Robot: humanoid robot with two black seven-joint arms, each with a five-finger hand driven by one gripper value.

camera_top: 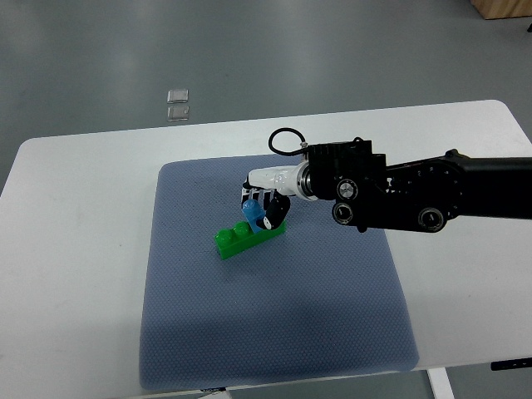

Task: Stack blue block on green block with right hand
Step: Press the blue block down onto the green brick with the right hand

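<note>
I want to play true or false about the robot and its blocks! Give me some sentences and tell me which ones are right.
1. The robot hand reaches in from the right side of the picture. True.
2. The green block sits on a blue-grey mat. True.
3. The blue block lies far away by itself at the mat's corner. False: it is in the robot hand's fingers, right above the green block.
4. The green block is on the bare white table. False: it is on the mat, which lies on the table.
5. Two robot hands are working. False: only the right one shows.
</note>
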